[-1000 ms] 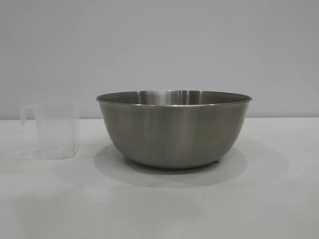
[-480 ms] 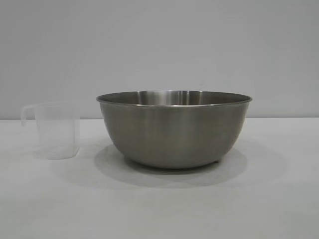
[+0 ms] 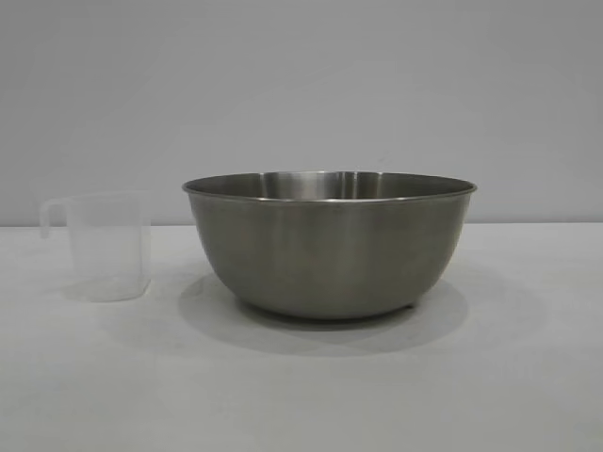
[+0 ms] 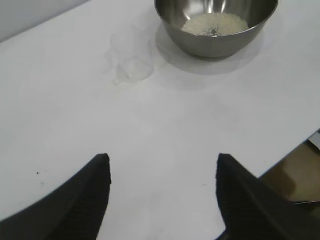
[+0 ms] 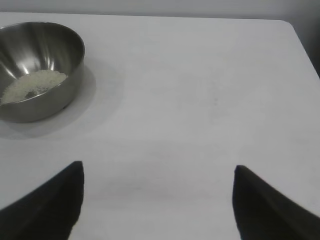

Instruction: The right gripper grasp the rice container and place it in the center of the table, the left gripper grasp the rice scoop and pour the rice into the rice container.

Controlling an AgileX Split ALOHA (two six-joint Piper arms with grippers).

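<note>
At the left of the exterior view the rice scoop (image 3: 105, 247) stands upright on the table (image 3: 301, 395), its loop handle turned away from the bowl. It looks empty and nothing touches it, so I judge it was set down here to be out of the way after the pouring. It stands just beside the rice container (image 3: 330, 243), with a small gap between them.

The rice container sits near the middle of the table, which is the place the task asks for. Inside it, the rice (image 4: 214, 23) lies as a low white heap on the bottom, seen well in the left wrist view.

The left gripper (image 4: 162, 200) is well apart from both things, over bare table, with its two fingers spread and nothing between them. It points toward the scoop and the bowl from a distance.

The right gripper (image 5: 157, 200) is on the other side, also over bare table, its fingers wide apart and empty. The bowl is far from it, at the edge of its view.

Both steps seem done to me; the grippers are released because nothing more needs to be held.
</note>
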